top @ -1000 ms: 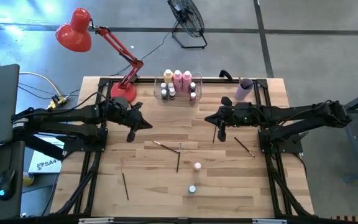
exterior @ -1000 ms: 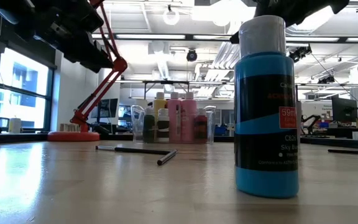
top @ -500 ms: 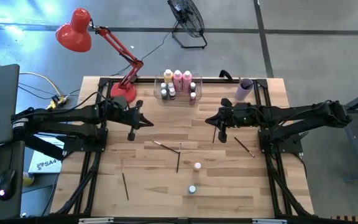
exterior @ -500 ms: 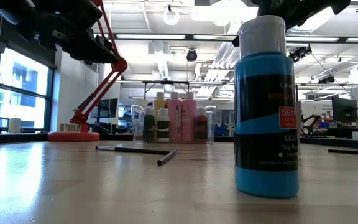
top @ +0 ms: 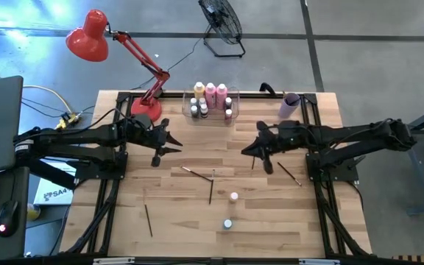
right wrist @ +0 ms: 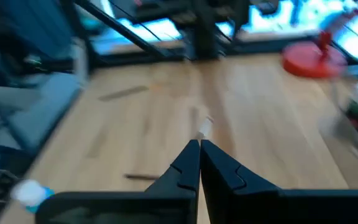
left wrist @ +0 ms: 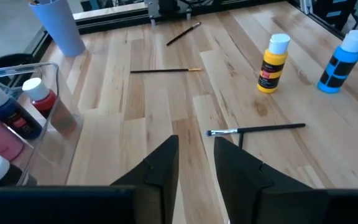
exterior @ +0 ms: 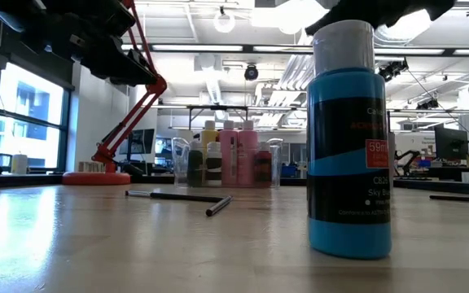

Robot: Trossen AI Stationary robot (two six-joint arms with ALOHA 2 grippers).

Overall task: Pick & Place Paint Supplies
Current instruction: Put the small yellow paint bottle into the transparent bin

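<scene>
Several thin paintbrushes (top: 197, 173) lie flat on the wooden table. A yellow bottle (left wrist: 272, 62) and a blue bottle (left wrist: 340, 59), both white-capped, stand upright near the middle. Taller pink and yellow bottles (top: 210, 94) stand in a clear bin (top: 230, 118) at the far edge. My left gripper (top: 174, 140) hovers open above the table's left half; in the left wrist view (left wrist: 196, 162) nothing is between its fingers. My right gripper (top: 247, 149) hovers shut and empty over the right half, its tips together (right wrist: 199, 155).
A lilac cup (top: 291, 105) stands at the far right, with a red desk lamp's base (top: 146, 109) at the far left. The blue bottle (exterior: 350, 138) stands close to the low camera. Bare wood lies between the two grippers.
My left gripper has opened its fingers while staying in place. My right gripper has swung its tip a little toward the table's near edge and stays shut. No bottle or brush has moved.
</scene>
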